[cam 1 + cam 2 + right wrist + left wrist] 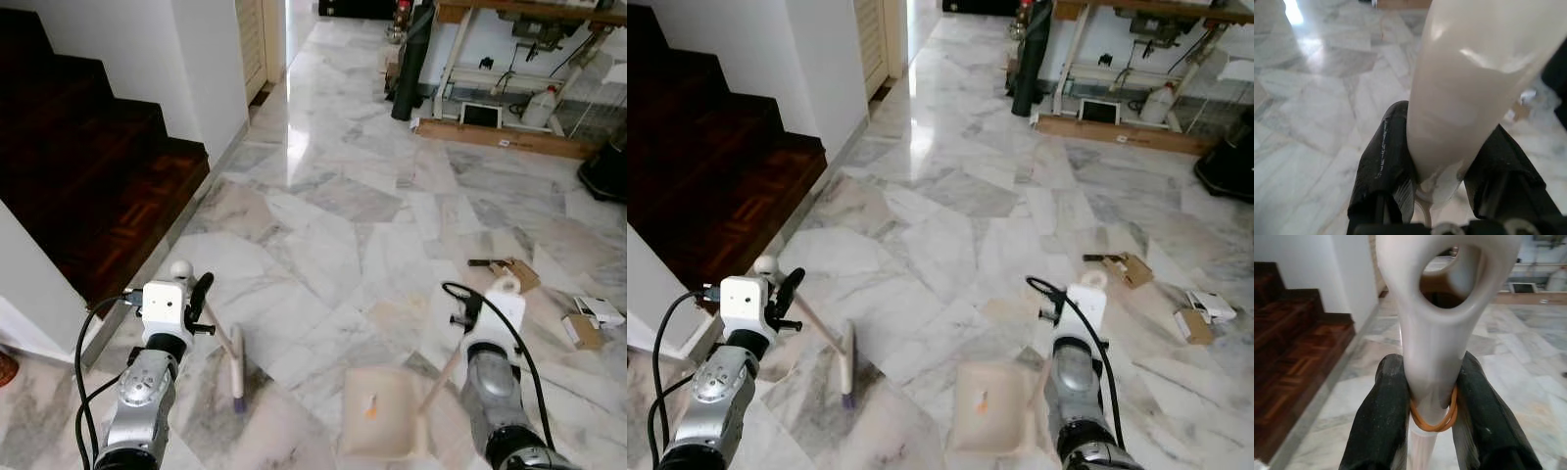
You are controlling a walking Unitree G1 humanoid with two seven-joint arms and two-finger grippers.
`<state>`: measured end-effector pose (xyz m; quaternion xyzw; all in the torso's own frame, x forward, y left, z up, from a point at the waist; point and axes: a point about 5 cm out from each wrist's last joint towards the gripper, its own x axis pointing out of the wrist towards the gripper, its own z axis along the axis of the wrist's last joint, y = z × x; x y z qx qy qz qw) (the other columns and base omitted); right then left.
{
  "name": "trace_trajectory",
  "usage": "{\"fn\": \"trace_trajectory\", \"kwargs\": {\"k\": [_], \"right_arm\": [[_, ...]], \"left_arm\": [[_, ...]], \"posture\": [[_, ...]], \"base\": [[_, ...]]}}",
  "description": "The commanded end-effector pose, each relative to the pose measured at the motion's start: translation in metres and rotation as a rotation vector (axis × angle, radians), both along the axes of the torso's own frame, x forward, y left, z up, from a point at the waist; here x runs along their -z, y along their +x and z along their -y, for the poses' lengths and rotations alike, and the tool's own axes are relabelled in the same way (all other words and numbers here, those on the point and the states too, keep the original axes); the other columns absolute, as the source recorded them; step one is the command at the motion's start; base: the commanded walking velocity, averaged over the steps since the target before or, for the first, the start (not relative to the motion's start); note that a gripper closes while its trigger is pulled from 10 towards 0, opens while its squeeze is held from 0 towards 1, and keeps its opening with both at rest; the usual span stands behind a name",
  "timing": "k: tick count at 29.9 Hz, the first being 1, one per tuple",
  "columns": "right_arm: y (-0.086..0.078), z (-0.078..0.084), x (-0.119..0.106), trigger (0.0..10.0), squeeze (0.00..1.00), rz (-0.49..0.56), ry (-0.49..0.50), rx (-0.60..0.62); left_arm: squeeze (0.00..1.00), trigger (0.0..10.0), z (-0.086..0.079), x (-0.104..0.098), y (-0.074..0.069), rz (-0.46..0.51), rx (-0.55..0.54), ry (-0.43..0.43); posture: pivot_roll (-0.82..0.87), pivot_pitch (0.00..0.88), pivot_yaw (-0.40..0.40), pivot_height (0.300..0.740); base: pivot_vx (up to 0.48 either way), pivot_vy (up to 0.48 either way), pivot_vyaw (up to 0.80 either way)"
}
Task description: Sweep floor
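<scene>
My left gripper (1431, 382) is shut on the cream handle of a small broom (235, 364), just above an orange rubber band (1432, 418). The broom's purple-tipped head rests on the marble floor in front of my left arm (147, 392). My right gripper (1447, 132) is shut on the thick cream handle of a dustpan (380, 423). The dustpan lies flat on the floor between the arms, with a small orange scrap (370, 406) inside it. Cardboard scraps (514, 272) lie on the floor ahead to the right.
Dark wooden stairs (98, 186) and a white wall (211, 69) rise on the left. More litter, a brown piece (585, 331) and a white box (600, 311), lies at the far right. A workbench with a wooden plank (505, 139) and a black roll (411, 64) stand at the back.
</scene>
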<state>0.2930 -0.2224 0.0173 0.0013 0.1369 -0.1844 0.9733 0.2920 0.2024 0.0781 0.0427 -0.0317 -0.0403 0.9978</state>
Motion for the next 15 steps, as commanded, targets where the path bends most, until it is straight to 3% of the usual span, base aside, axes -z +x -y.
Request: {"fn": "trace_trajectory", "kwargs": {"k": [1, 9, 15], "right_arm": [[-0.001, -0.001, 0.002, 10.0, 0.0, -0.004, 0.003, -0.011], [-0.007, -0.01, 0.01, 10.0, 0.0, -0.028, 0.022, -0.047], [-0.003, -0.012, 0.004, 10.0, 0.0, 0.007, 0.025, -0.081]], "left_arm": [[0.0, 10.0, 0.004, 0.001, -0.003, -0.014, 0.033, -0.006], [0.0, 10.0, 0.007, 0.016, -0.021, -0.083, 0.054, 0.001], [0.0, 10.0, 0.009, 0.018, -0.024, -0.091, 0.032, -0.008]], "posture": [[0.1, 0.014, -0.042, 0.74], [0.1, 0.025, -0.045, 0.74], [0.09, 0.024, -0.059, 0.74]], "base": [[0.0, 0.0, 0.0], [0.0, 0.0, 0.0], [0.0, 0.0, 0.0]]}}
